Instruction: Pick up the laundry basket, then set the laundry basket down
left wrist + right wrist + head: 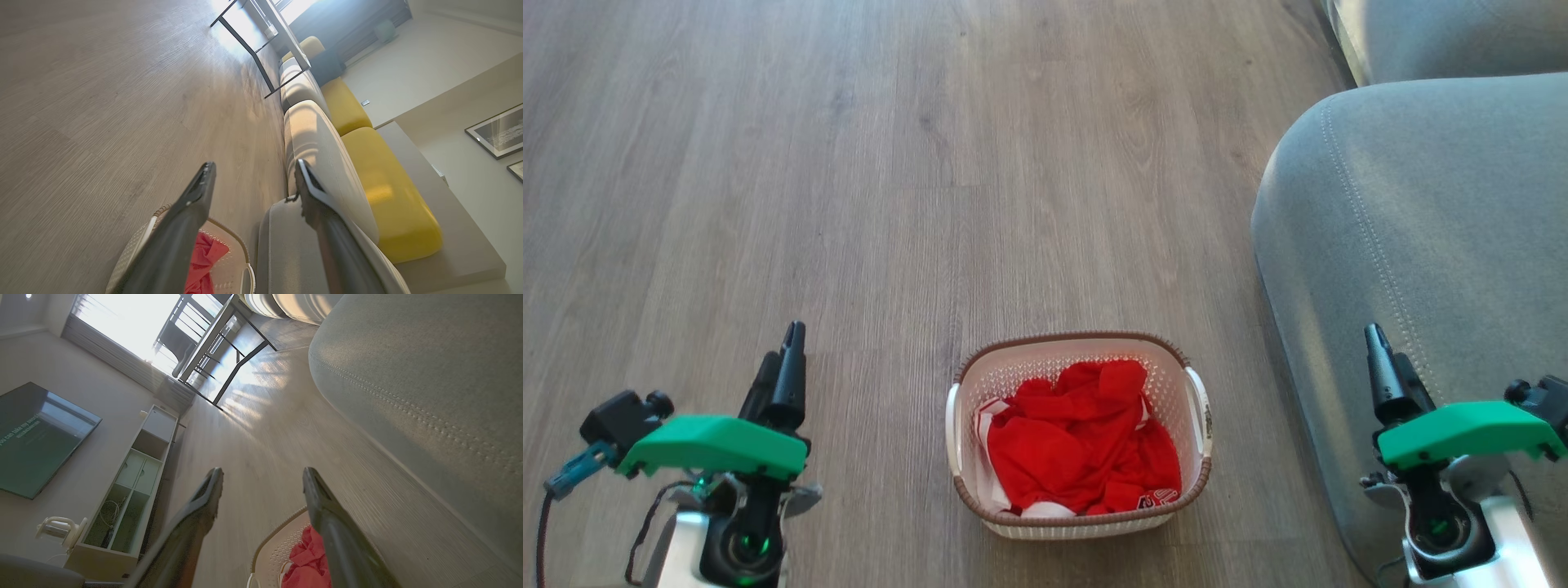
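The laundry basket [1080, 516] stands on the wood floor at the bottom centre of the head view: white perforated walls, brown braided rim, white side handles, red-and-white clothing [1082, 445] inside. My left gripper [786, 347] is off to its left, fingers pointing up the view, apart from the basket. My right gripper [1378, 347] is off to its right, in front of the grey sofa. In the left wrist view my left gripper [253, 173] is open with nothing between the fingers, the basket [222, 265] below. In the right wrist view my right gripper [263, 477] is open and empty, off to the right of the basket [282, 547].
A grey sofa [1421, 212] fills the right side, close to the basket's right handle. Yellow back cushions [388, 196] and a black-legged table [261, 45] lie further off. A white TV cabinet [135, 482] and a wall screen [36, 437] stand across the open wood floor [849, 163].
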You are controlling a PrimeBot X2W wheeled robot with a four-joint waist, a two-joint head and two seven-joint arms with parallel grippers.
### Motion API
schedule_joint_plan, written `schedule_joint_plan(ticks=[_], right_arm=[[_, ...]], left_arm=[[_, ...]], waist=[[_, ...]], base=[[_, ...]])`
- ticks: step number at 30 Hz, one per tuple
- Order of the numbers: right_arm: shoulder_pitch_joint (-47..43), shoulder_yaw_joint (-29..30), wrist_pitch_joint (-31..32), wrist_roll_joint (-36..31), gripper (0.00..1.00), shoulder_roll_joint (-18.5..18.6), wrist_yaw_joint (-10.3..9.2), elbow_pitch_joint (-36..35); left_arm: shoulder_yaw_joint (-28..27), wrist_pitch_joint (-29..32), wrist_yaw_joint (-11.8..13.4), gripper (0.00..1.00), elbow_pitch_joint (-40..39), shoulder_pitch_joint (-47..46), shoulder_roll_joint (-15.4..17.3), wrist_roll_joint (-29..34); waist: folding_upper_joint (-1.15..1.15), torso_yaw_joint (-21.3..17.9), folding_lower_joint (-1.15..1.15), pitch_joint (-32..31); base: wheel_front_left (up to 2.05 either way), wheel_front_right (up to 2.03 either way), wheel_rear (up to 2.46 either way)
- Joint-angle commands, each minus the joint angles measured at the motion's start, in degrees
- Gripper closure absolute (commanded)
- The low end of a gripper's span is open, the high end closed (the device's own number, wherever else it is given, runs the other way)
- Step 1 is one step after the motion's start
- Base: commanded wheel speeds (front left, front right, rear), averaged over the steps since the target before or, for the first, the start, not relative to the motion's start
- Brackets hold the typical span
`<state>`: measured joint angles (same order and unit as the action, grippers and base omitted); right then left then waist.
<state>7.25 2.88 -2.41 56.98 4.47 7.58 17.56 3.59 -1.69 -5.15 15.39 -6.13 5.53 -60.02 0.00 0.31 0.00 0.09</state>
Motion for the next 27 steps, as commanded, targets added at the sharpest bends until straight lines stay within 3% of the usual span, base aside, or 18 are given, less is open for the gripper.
schedule_joint_plan(ticks=[1, 27], right_arm=[[3.85, -0.99, -0.86, -2.9, 0.0, 1.59, -0.04, -2.15], [7.2, -0.73, -5.07, -21.85, 0.0, 1.07, -0.06, 4.02]], left_arm=[[-0.29, -0.9, 0.32, 0.0, -1.81, -3.97, 1.56, 2.15], [2.16, -4.98, 2.99, 0.0, 1.49, -6.54, 3.16, 16.02]], waist=[[0.0, -0.06, 0.0, 0.04], [0.0, -0.01, 0.0, 0.39]], base=[[0.0, 0.0, 0.0], [0.0, 0.0, 0.0]])
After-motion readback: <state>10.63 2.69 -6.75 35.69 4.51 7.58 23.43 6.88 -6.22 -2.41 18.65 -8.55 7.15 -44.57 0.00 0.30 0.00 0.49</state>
